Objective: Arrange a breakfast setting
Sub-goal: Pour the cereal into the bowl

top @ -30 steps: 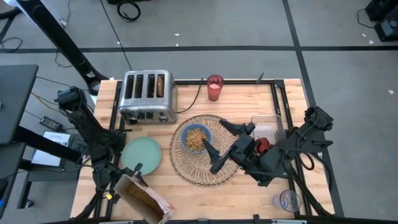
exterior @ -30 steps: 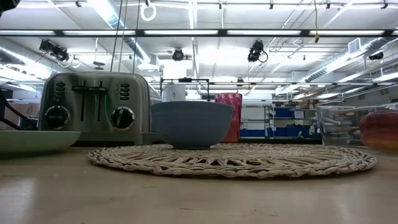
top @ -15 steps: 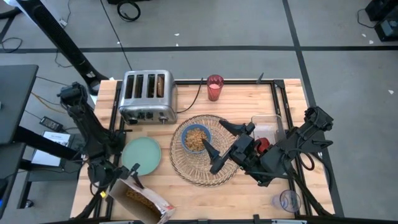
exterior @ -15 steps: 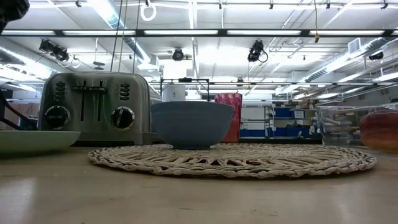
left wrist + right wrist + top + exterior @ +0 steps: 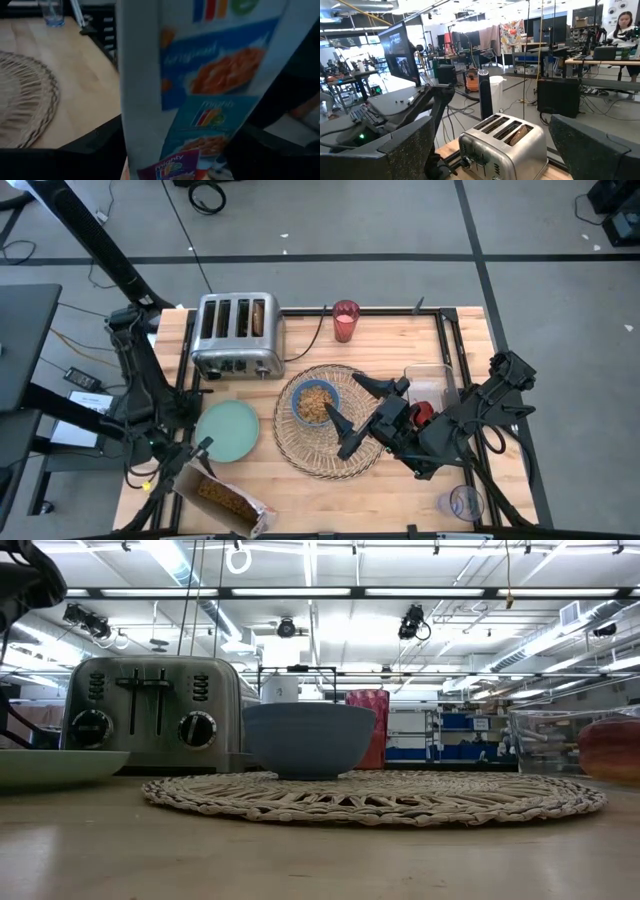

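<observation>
I've got the left gripper (image 5: 190, 463) clamped on the cereal box (image 5: 222, 501), and over the last second it has risen and shifted slightly left in the high view, so the box now hangs over the table's near edge, tilted, well clear of the pale green plate (image 5: 227, 429). In the left wrist view the box (image 5: 200, 75) fills the frame between my fingers. The blue bowl (image 5: 316, 402) sits on the upper left part of the woven placemat (image 5: 345, 455) with cereal in it, so I judge the pouring is done and the box is being carried out of the way. The right gripper (image 5: 362, 412) hangs over the placemat just right of the bowl, fingers spread wide and holding nothing, unmoved. Still unplaced, as I read it: the red cup (image 5: 345, 320) at upper centre, the toast slice (image 5: 259, 315) in the toaster (image 5: 235, 334), and the small red fruit (image 5: 424, 413) in the clear tray (image 5: 432, 380) at right. I can't find the spoon
</observation>
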Motion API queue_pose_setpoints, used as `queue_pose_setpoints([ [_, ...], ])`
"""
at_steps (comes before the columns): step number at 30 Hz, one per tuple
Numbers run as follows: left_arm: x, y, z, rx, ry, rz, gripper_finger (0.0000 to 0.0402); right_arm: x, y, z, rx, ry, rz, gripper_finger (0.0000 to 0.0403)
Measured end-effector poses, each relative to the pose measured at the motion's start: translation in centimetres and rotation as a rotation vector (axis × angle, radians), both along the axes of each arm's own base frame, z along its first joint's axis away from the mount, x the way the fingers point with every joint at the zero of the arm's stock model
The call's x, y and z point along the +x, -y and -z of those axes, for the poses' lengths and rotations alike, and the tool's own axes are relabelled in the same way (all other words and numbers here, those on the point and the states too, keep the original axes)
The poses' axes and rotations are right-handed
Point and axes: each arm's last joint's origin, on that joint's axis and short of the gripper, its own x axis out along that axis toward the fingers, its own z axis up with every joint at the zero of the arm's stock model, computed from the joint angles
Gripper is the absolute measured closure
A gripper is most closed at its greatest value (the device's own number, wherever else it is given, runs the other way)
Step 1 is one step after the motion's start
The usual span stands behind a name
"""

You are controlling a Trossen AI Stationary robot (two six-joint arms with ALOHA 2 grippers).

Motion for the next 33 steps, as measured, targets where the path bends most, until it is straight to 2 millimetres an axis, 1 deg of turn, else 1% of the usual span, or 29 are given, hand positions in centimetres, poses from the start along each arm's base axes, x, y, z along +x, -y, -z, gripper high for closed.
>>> queue_pose_setpoints([
  [3, -0.3, -0.4, -0.7, 0.040, -0.034, -0.001, 0.0118, 0.1, 0.1, 0.0, 0.000, 0.000, 0.004, 0.0008],
  [12, -0.9, -0.5, -3.0, 0.036, -0.041, 0.034, 0.0118, 0.3, 0.4, 0.0, 0.001, 0.001, 0.013, 0.0008],
  [17, -1.1, -0.6, -3.9, 0.055, -0.046, 0.045, 0.0118, 0.3, 0.4, 0.0, 0.001, 0.001, 0.013, 0.0008],
  [29, -1.1, -0.9, -3.6, 0.061, -0.116, 0.020, 0.0118, 0.3, 0.4, 0.0, 0.002, 0.002, 0.013, 0.0008],
  [33, -1.2, -0.9, -3.4, 0.088, -0.117, 0.054, 0.0120, 0.3, 0.4, 0.0, 0.013, 0.011, 0.013, 0.0008],
])
